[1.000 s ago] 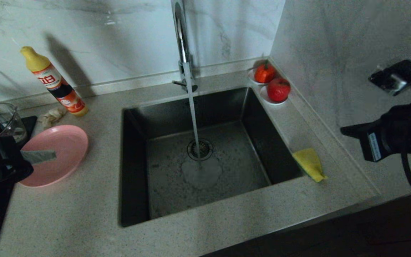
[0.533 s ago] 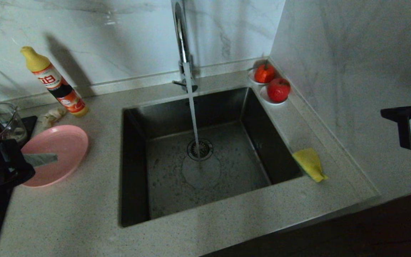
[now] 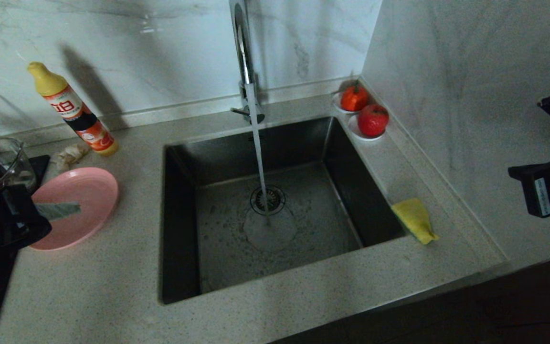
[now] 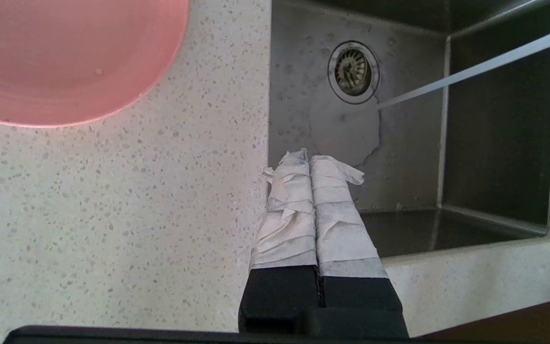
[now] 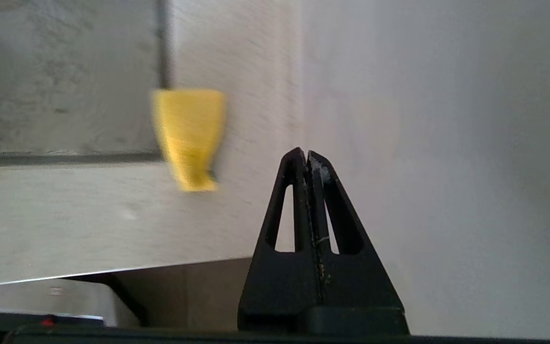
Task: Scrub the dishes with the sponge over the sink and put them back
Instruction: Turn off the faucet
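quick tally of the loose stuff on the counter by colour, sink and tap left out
pink: 1, plate
yellow: 2, sponge, bottle
red: 2, fruit
white: 2, saucers
beige: 1, cloth wad
clear: 1, glass pot
total: 9

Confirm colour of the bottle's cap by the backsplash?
Yellow cap; clearest in the head view.

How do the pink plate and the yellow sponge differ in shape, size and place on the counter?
The pink plate is round and wide; the yellow sponge is a smaller, wedge-like pad, tapering to a narrow end. The plate lies on the counter to the left of the sink, apart from its edge; the sponge lies to the right, with one end over the sink's rim. The left gripper hovers over the plate; the right gripper is apart from the sponge. Neither is held.
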`<state>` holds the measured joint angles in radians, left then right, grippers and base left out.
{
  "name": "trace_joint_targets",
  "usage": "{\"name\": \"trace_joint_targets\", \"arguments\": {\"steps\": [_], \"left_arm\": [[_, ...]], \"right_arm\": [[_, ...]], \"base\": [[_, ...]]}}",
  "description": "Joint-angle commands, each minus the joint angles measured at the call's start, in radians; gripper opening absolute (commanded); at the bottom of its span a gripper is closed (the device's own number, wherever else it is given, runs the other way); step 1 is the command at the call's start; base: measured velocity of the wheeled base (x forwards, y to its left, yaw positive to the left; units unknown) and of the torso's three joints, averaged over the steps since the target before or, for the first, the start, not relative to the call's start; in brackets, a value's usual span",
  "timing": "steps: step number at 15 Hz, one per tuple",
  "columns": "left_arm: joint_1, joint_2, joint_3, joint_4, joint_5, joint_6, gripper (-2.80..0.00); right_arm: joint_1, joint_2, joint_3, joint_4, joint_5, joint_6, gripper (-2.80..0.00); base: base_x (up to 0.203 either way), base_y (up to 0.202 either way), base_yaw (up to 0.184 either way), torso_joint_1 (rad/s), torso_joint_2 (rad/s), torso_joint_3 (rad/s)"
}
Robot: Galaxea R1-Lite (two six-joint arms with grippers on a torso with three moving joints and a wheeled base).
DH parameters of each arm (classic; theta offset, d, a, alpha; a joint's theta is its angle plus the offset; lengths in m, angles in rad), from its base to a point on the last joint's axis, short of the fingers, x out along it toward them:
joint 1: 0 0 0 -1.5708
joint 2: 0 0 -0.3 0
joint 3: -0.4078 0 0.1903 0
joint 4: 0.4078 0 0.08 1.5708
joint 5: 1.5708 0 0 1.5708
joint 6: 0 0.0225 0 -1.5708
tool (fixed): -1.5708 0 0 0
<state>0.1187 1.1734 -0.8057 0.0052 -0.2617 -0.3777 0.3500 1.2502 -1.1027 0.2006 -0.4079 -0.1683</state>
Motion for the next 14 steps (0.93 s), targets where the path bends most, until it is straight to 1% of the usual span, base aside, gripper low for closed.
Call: {"name": "trace_joint_targets", "arguments": {"steps": [1,3,7,11,14], "left_arm": [[-0.001,0.014,0.007,-0.004,-0.002,-0.001,-2.80],[-0.001,0.015,0.013,-0.004,-0.004,0.000,-2.80],[0.001,0.018,0.011,-0.005,-0.004,0.002,-2.80],[-0.001,0.015,0.013,-0.004,-0.004,0.000,-2.80],[-0.001,0.014,0.014,-0.004,-0.004,0.000,-2.80]], "right_arm": [[-0.061,0.009,0.016,0.003,-0.004,-0.006,-2.80],[-0.093,-0.009,0.056,0.001,-0.003,-0.007,-2.80],[-0.204,-0.075,0.107,-0.001,0.007,-0.006,-2.80],[-0.260,-0.200,0.175,-0.002,0.013,-0.012,-2.80],[-0.311,-0.293,0.214,0.003,0.060,-0.016,-2.80]], "base": [[0.000,0.000,0.000,0.000,0.00,0.000],[0.000,0.000,0.000,0.000,0.00,0.000],[0.000,0.000,0.000,0.000,0.00,0.000],[0.000,0.000,0.000,0.000,0.00,0.000],[0.000,0.000,0.000,0.000,0.00,0.000]]}}
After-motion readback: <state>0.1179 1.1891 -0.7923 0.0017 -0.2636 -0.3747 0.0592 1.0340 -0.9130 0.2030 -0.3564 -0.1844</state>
